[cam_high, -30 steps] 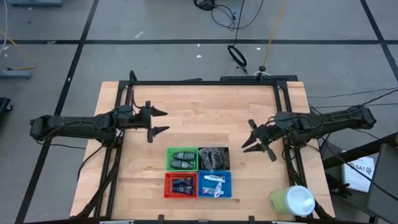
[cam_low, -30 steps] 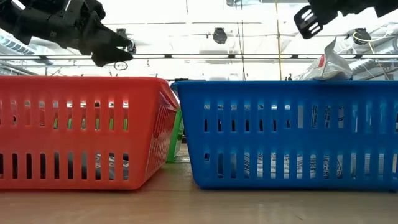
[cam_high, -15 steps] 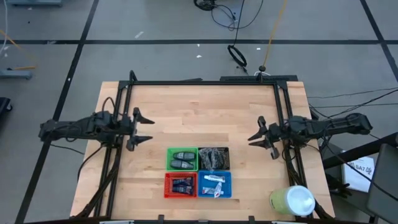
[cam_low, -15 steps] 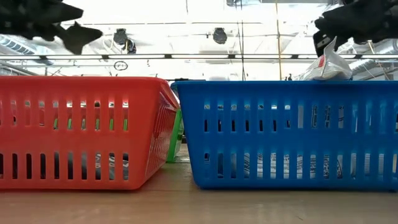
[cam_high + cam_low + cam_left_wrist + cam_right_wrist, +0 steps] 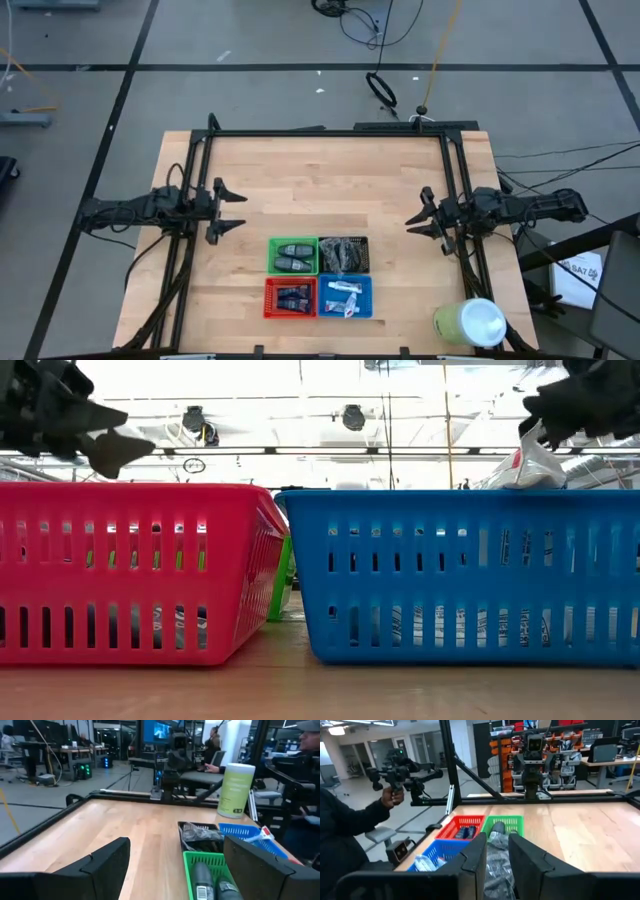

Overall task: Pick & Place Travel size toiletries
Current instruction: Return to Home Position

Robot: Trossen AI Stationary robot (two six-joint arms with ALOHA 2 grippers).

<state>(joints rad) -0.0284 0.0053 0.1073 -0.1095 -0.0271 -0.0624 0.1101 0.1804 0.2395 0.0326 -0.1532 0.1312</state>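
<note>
The toiletries lie in four square trays near the table's near edge. Dark grey ovals lie in the green tray. Dark items in clear, crinkly plastic fill the black tray. Dark blue tubes are in the red tray, and white-and-blue tubes are in the blue tray. My left gripper hovers open, left of the trays. My right gripper hovers right of them, with a narrow gap between its fingers. Neither holds anything.
A big pale green cylinder with a white top stands at the table's near right corner. A black frame runs along the table's far edge and sides. Bare wood lies between the grippers and beyond the trays. A person's sleeve shows beyond the table.
Both arms have drawn back from the middle of the table. My left gripper has moved toward the left edge and slightly nearer. My right gripper has moved toward the right edge. The trays and their contents have stayed still.
</note>
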